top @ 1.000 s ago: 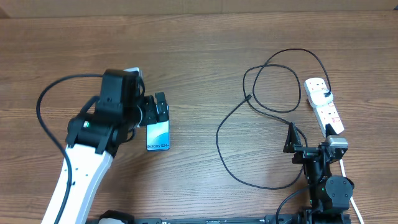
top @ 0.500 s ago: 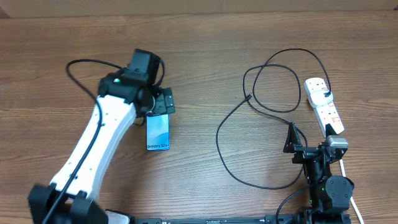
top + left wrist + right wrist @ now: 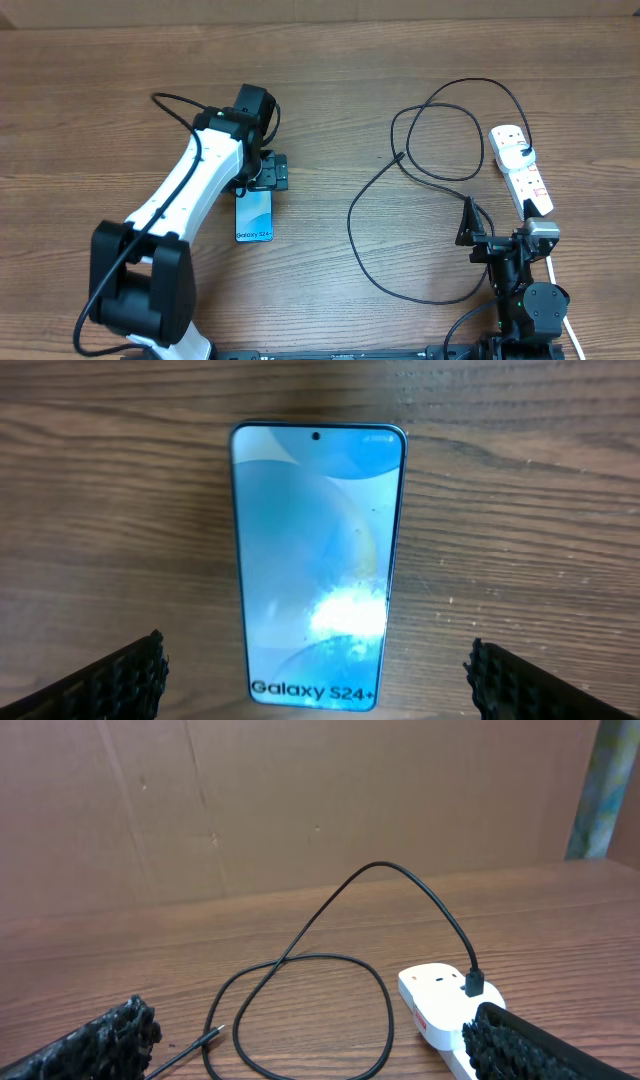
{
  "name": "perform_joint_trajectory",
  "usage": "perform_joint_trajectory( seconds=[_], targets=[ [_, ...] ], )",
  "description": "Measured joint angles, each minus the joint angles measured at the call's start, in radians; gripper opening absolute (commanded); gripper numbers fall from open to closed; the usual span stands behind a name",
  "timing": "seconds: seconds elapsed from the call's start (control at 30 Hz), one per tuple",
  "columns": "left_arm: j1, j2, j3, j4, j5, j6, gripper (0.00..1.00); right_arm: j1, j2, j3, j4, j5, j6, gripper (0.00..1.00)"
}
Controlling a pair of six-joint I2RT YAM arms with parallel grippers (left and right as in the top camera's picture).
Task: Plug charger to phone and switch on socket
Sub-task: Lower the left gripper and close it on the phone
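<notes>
On the brown wooden table (image 3: 320, 80), toward the left, the left gripper (image 3: 266, 174) on its white and black arm hangs over the top end of the slim rectangular phone (image 3: 254, 216) with the lit blue-teal screen. Its jaws are spread wide and hold nothing. In the left wrist view the phone lies flat between the two black fingers (image 3: 118, 678), apart from both. Right of the centre the long thin black charger cable (image 3: 350, 218) lies in loose loops, with its small plug tip (image 3: 215, 1032) free on the wood. The right gripper (image 3: 320, 1055) is near the front edge, also spread wide and empty. Just beside it lies the white elongated power strip (image 3: 522, 172), where the cable's other end is plugged in.
</notes>
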Motion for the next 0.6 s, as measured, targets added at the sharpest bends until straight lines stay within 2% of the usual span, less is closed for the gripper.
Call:
perform_joint_trajectory(
  seconds=[0.6],
  targets=[
    [0.001,0.052,0.000,-0.006,0.006,0.033,0.99,0.000,0.000,0.000,0.000,0.000,0.000,1.00]
  ],
)
